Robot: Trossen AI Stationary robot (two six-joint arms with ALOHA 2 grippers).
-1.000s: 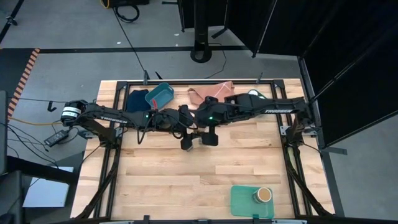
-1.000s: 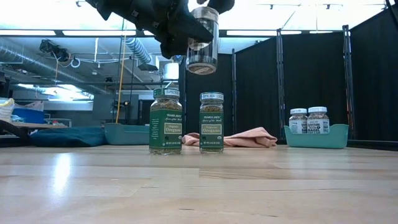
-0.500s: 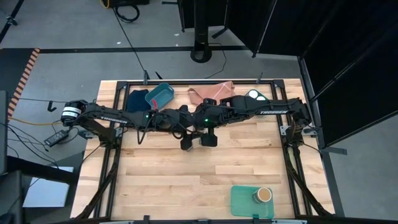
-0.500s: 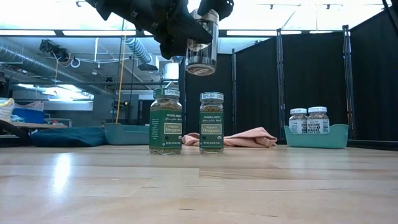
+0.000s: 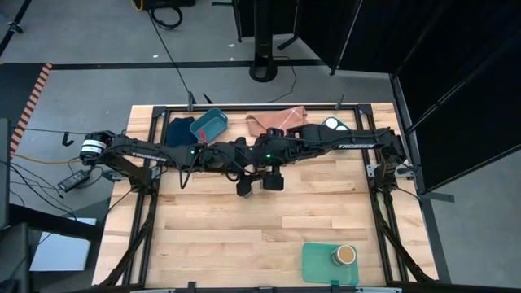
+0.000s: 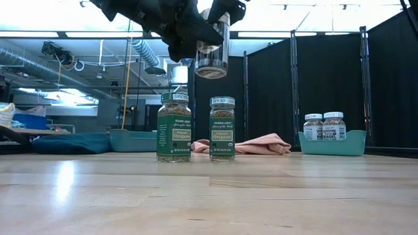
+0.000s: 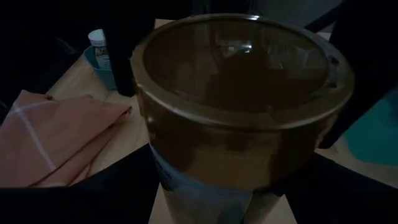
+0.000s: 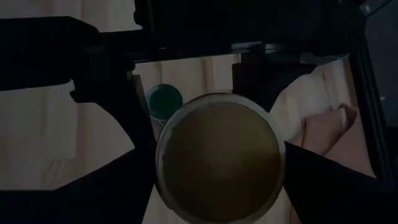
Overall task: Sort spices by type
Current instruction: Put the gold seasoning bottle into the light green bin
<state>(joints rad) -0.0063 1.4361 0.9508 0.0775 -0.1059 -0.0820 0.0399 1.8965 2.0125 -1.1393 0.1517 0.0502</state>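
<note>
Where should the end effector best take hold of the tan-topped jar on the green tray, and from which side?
Come from straight above and close across the round sides of the tan-topped jar: it seems to stand upright, alone on the green tray.

Wooden table [image 5: 244, 236]: two oregano jars [image 6: 174, 126], pink cloth [image 5: 273, 120], teal bins [image 5: 208, 125], green tray [image 5: 319, 262].

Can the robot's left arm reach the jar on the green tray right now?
Probably not: the left gripper is busy at the raised jar, and the tan-topped jar on the green tray sits far off.
</note>
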